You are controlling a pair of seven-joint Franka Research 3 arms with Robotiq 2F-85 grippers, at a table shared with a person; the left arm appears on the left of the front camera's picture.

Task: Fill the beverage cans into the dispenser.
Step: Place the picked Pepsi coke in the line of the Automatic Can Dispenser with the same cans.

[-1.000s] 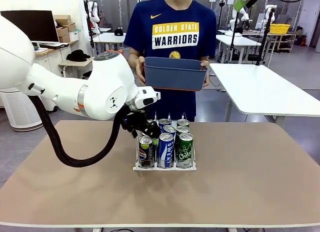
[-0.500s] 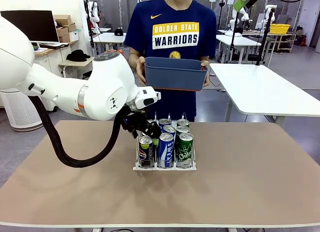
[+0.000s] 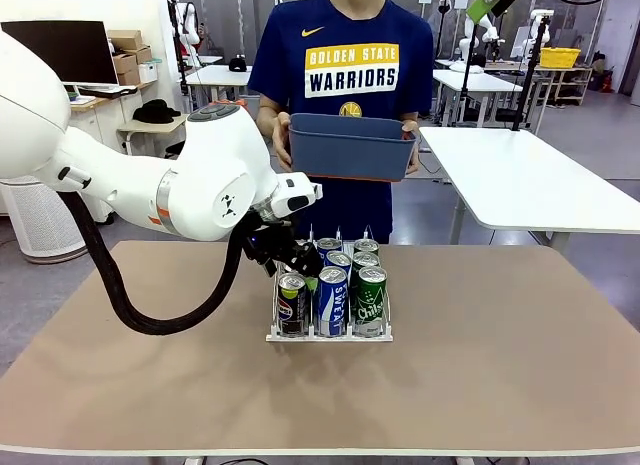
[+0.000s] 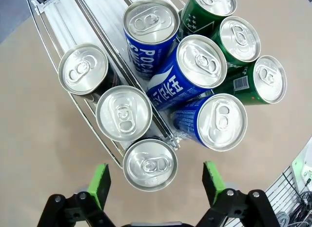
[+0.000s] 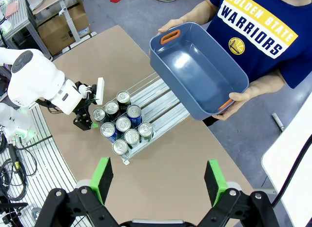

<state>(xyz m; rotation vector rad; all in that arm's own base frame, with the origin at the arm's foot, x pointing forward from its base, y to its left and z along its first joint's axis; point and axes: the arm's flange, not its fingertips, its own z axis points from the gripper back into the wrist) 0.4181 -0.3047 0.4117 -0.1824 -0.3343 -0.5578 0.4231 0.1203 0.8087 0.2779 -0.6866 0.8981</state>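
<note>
The dispenser (image 3: pixel 328 336) stands mid-table with all three lanes holding beverage cans: a black can (image 3: pixel 291 305), a blue can (image 3: pixel 330 300) and a green can (image 3: pixel 370 301) in the front row, more behind them. My left gripper (image 3: pixel 286 257) hovers at the rack's left rear. From above, the left gripper (image 4: pixel 156 184) is open, its green pads (image 4: pixel 100 184) wide on either side of the nearest silver can top (image 4: pixel 149 164) without touching it. High over the table, my right gripper (image 5: pixel 158 180) is open and holds nothing, with the dispenser (image 5: pixel 161 97) far below it.
At the far edge a person holds an empty blue-grey bin (image 3: pixel 350 150) in both hands above the table. A white table (image 3: pixel 530 185) stands at the back right. Bare tabletop (image 3: pixel 500 365) lies on both sides of the rack.
</note>
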